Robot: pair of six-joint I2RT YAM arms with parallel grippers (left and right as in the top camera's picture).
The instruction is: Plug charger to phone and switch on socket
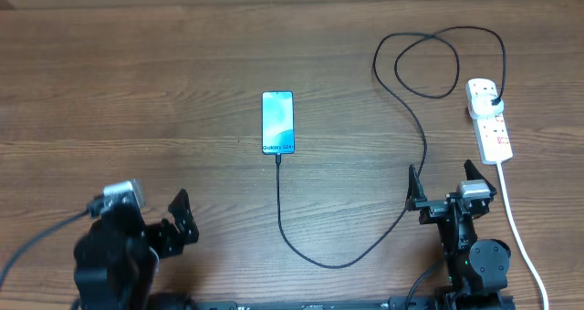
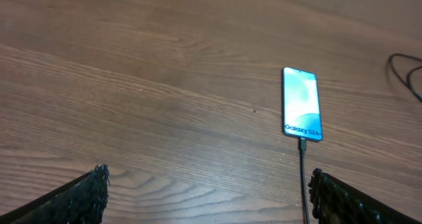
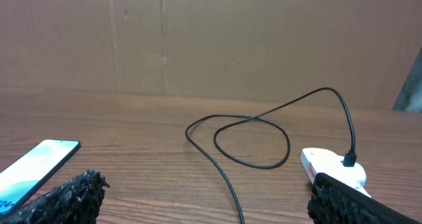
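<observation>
The phone [image 1: 278, 122] lies screen-up at the table's middle, its blue-teal screen lit. It also shows in the left wrist view [image 2: 302, 104] and the right wrist view [image 3: 33, 168]. The charger cable [image 1: 339, 258] is plugged into the phone's near end, curves right, loops at the back and ends in a black plug seated in the socket [image 1: 490, 118]. The socket also shows in the right wrist view [image 3: 330, 165]. My left gripper [image 1: 179, 221] is open and empty at the near left. My right gripper [image 1: 443, 190] is open and empty, near the socket's front end.
The socket's thick white cord [image 1: 520, 237] runs from the socket toward the near right edge, beside my right arm. A brown cardboard wall [image 3: 211, 39] stands behind the table. The cable loop [image 1: 427, 64] lies at the far right.
</observation>
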